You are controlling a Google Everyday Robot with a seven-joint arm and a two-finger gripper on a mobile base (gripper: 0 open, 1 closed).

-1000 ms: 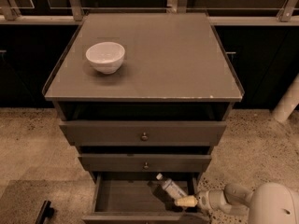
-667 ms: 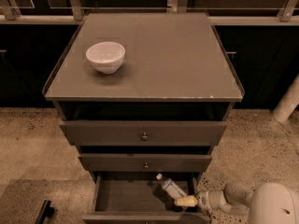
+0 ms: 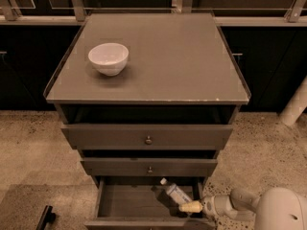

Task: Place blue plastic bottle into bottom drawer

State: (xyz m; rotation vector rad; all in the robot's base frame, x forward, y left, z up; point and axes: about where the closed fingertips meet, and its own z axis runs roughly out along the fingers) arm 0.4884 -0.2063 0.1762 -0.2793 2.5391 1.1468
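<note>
The blue plastic bottle [image 3: 176, 193] lies tilted inside the open bottom drawer [image 3: 129, 201], at its right side, with the white cap pointing up and left. My gripper [image 3: 191, 207] is at the drawer's right front corner, its cream tip right at the bottle's lower end. I cannot tell whether it touches the bottle, but it does not hold it. The arm [image 3: 240, 202] comes in from the bottom right.
A white round bowl [image 3: 108, 58] stands on the cabinet top [image 3: 163, 61] at the left. The two upper drawers [image 3: 147, 137] with round knobs are closed. A dark object [image 3: 45, 218] lies on the floor at bottom left. A white post [image 3: 295, 104] stands at the right.
</note>
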